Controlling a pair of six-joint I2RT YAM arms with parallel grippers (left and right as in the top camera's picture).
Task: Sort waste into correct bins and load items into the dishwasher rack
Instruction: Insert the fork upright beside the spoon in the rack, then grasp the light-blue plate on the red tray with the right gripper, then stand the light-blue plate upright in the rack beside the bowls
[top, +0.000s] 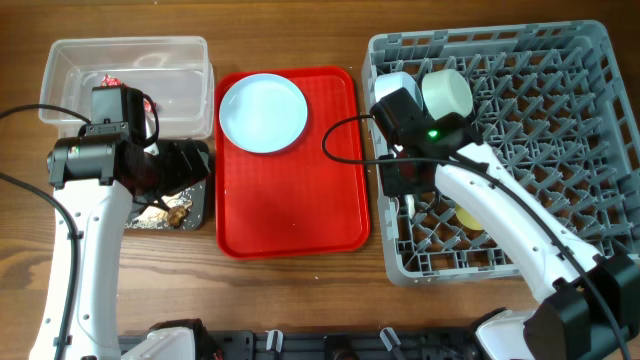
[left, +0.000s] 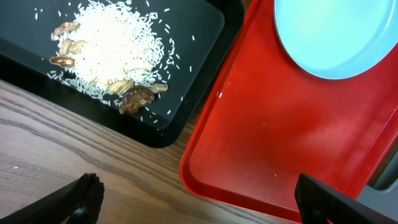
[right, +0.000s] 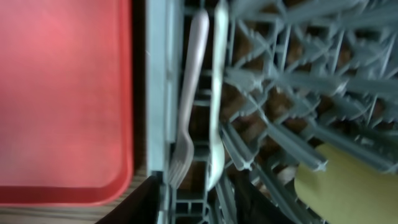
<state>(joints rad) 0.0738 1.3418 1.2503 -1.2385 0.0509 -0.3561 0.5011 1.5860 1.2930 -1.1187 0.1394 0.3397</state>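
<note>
— What crowds the left arm?
— It reaches across the black tray (left: 208, 28) and hides much of it from above. Rice and brown food scraps (left: 112, 50) are heaped in that tray. Behind it, the clear tub (top: 180, 70) holds the snack wrapper (top: 108, 80). The red tray (left: 261, 137) lies just beside, with the light blue plate (left: 336, 31) at its far end.
— Its fingers?
— The left fingers (left: 81, 198) are spread wide above the wooden worktop (left: 62, 143) and the red tray's corner, holding nothing.
— And the right?
— That arm bends over the left side of the dishwasher rack (top: 560, 110), next to a pale green bowl (top: 446, 92). The white fork (right: 186, 112) and spoon (right: 217, 93) lie side by side along the rack's edge, with the yellow cup (right: 348, 180) nearby. The right fingers (right: 146, 199) stand apart, either side of the cutlery's ends, gripping nothing that I can see.
</note>
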